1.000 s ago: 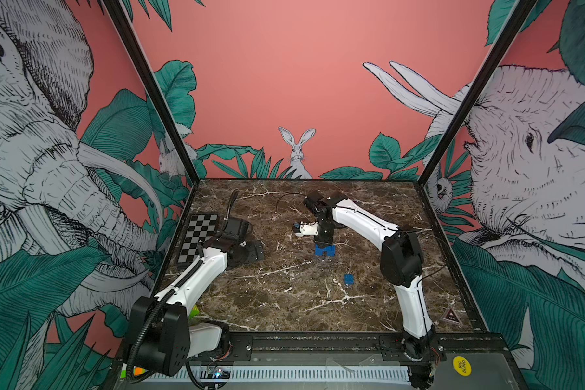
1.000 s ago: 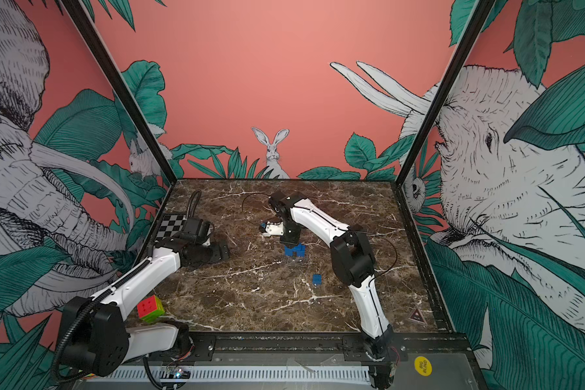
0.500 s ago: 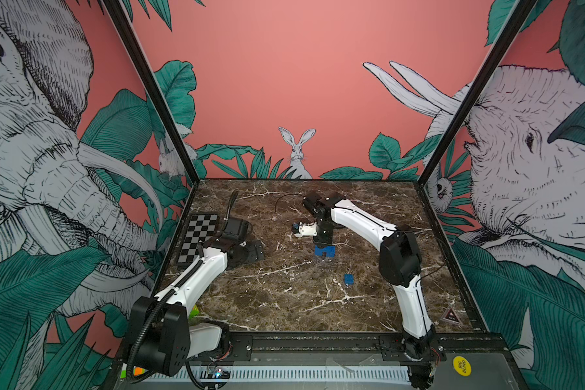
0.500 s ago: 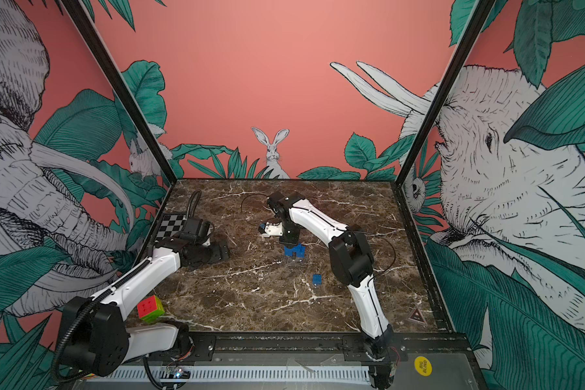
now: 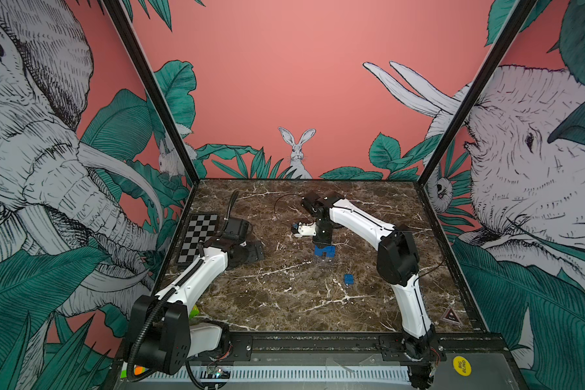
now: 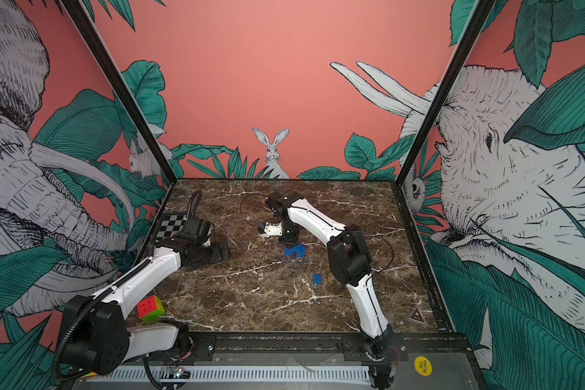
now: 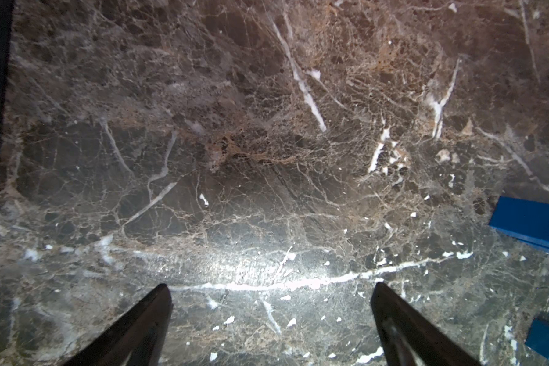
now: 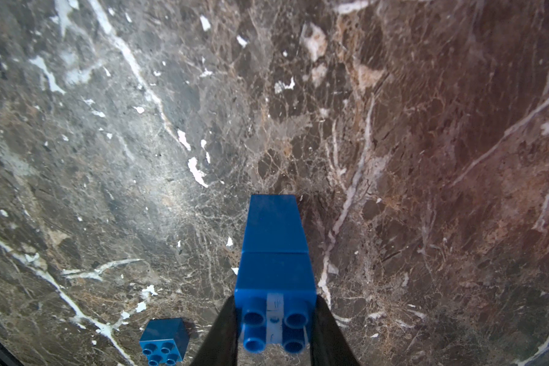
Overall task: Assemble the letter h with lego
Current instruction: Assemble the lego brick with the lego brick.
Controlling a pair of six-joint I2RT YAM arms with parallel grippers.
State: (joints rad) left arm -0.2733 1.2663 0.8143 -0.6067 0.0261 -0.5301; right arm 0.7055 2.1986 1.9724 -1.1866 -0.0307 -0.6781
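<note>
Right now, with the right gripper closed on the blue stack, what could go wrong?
1. The right gripper grips only the top brick of the blue stack; pulling away before opening might lift that brick off or tip the stack.
2. The loose brick lies on the table close by; a sideways move might knock it away.

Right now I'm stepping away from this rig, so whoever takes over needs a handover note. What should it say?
Left gripper: open and empty, low over bare table.
Right gripper: shut on the top brick of the blue stack, which stands on the table.
Loose brick: alone, studs up, nearer the front edge than the stack.
Done: part of the h is built; both top views show a gap under it, like two legs.
Left: probably add the loose brick, then let go.
</note>
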